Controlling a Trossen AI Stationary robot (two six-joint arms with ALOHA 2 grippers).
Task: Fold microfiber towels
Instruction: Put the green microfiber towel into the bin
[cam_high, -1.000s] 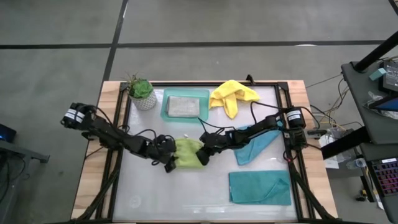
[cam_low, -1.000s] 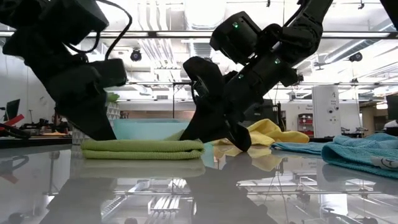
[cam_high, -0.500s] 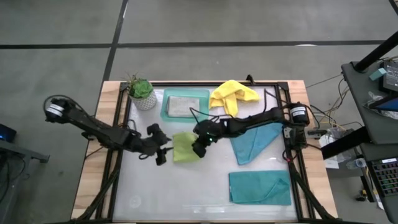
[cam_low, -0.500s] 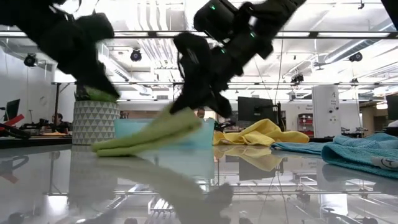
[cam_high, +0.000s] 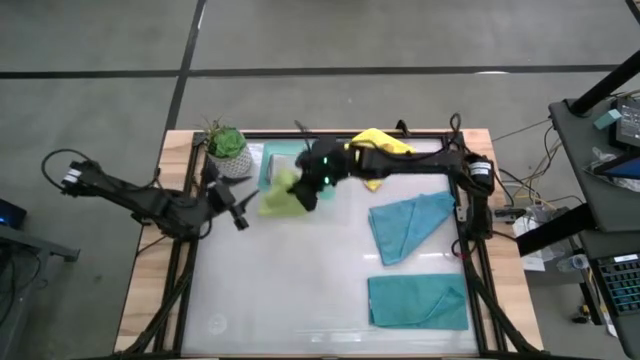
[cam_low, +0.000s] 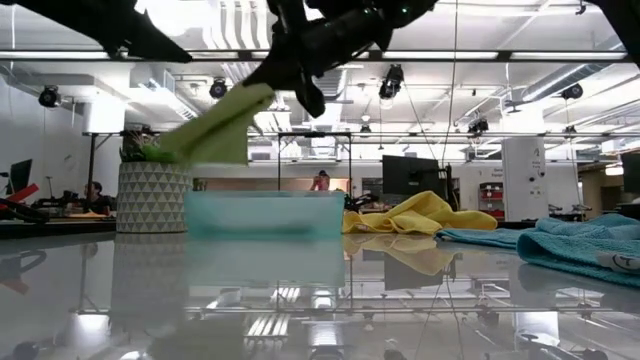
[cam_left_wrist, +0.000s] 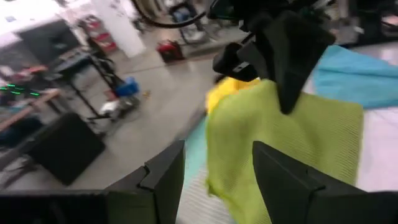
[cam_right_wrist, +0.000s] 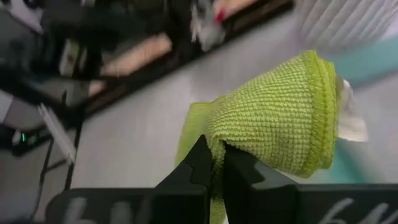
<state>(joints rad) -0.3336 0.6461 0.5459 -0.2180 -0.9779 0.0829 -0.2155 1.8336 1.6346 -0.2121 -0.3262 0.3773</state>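
Right gripper (cam_high: 312, 193), pinched tight on the folded lime-green microfiber towel (cam_high: 280, 197), holds it in the air above the translucent mint-green rectangular plastic tray (cam_low: 264, 213) at the table's far side, likely to drop it there, while the left gripper (cam_high: 232, 205) waits spread and empty just left of it.

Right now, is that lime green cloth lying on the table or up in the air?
In the air. The lime green towel hangs folded from the shut right gripper, above the mint tray, clear of the table.
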